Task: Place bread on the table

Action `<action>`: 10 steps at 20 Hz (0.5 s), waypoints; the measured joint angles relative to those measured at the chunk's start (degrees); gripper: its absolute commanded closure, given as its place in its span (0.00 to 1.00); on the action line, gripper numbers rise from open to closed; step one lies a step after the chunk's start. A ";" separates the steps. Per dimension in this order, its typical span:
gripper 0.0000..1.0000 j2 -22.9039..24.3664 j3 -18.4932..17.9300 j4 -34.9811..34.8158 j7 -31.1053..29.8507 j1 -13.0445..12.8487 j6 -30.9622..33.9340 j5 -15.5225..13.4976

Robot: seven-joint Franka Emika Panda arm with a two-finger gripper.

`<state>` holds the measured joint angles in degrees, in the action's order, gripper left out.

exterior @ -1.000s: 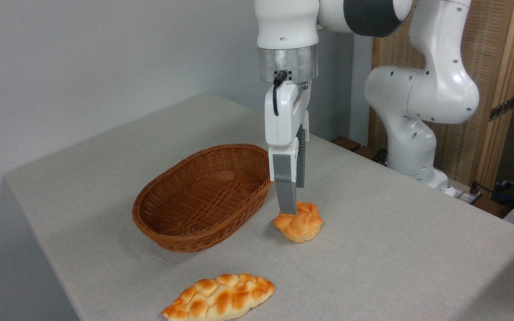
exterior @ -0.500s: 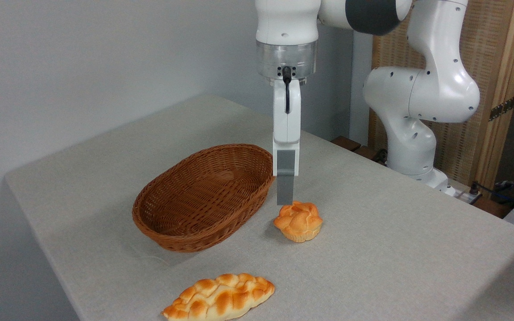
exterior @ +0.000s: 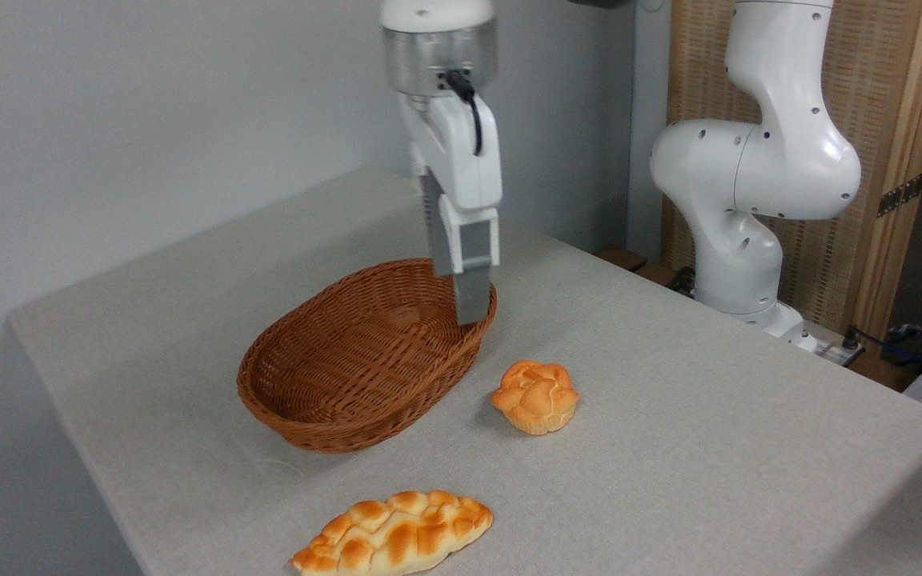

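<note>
Standing apart from everything, the bread (exterior: 535, 397) sat upright on the table (exterior: 709, 448) at centre frame, just right of the wicker basket (exterior: 365, 356); placement looked complete. The gripper (exterior: 467, 308) hung empty above the basket's right rim, seen edge-on, so finger spacing could not be judged. A braided loaf (exterior: 393, 534) lay at lower centre. Grey cloth surface; plain wall upper left, wooden panel upper right.

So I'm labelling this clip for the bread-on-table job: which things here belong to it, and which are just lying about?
Part of the job:
- small round bun, sitting on the cloth
- table
- gripper, holding nothing, above the basket's rim

Just lying about:
- wicker basket, nothing in it
- long braided loaf at the front edge
</note>
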<state>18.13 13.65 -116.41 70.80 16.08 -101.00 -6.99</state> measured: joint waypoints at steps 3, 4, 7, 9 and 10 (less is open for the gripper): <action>0.00 -2.09 3.10 1.88 -8.22 0.03 0.36 0.01; 0.00 -2.44 3.72 2.18 -9.66 0.02 0.36 0.01; 0.00 -3.74 5.11 3.93 -14.96 0.02 0.36 0.01; 0.00 -4.54 5.11 5.30 -16.82 0.11 0.36 0.01; 0.00 -4.85 5.10 5.83 -17.43 0.16 0.36 0.01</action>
<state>13.28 18.76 -110.58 53.36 16.24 -100.64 -6.98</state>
